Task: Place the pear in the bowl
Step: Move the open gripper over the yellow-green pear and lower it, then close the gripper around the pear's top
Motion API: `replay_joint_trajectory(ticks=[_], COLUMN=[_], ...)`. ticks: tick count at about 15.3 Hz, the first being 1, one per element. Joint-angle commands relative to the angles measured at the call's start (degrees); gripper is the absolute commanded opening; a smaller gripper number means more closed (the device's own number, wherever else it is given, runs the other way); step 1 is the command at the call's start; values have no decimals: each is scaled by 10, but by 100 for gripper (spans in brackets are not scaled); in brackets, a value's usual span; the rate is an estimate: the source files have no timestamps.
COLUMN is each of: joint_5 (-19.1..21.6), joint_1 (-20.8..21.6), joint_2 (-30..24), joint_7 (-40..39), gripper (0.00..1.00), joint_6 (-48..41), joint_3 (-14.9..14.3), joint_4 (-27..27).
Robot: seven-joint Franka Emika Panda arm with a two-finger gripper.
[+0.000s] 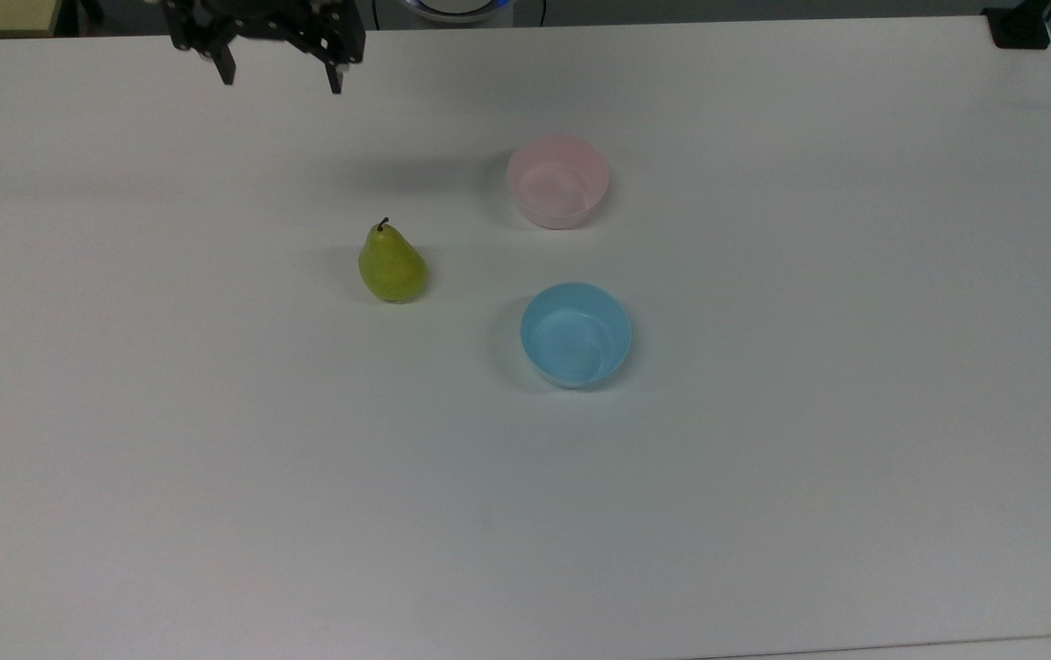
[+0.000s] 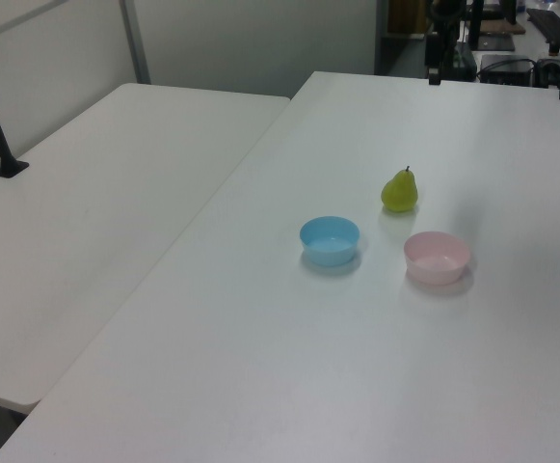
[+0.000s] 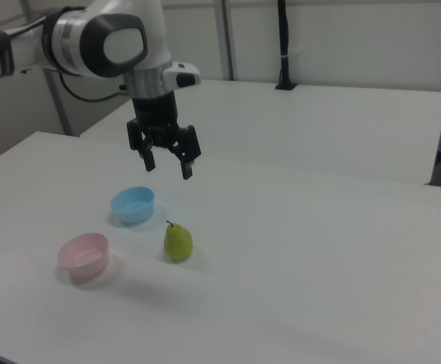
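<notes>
The yellow-green pear stands upright on the white table, stem up, also seen as the pear and the pear. The pale pink bowl sits to its right in the top view, and it appears again as the bowl and the bowl. My gripper hangs open and holds nothing, high above the table near the top view's upper left. In the right view the gripper is well above the pear and a little to its left.
A light blue bowl sits near the pink one, between it and the top view's lower edge. A second white table adjoins on the left view's left. A black post stands on the far table.
</notes>
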Motion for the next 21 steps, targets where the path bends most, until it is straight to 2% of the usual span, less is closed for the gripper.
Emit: replay_joint_trajectory(ticks=[1, 9, 18, 21], joint_5=[8, 2, -13, -21], joint_1=[33, 79, 88, 90], joint_2=[43, 133, 201, 209], joint_7=[-22, -22, -21, -21], gripper=[100, 100, 100, 87], joint_6=[2, 80, 145, 162], joint_3=[-7, -7, -8, -7], joint_4=[-3, -24, -24, -34])
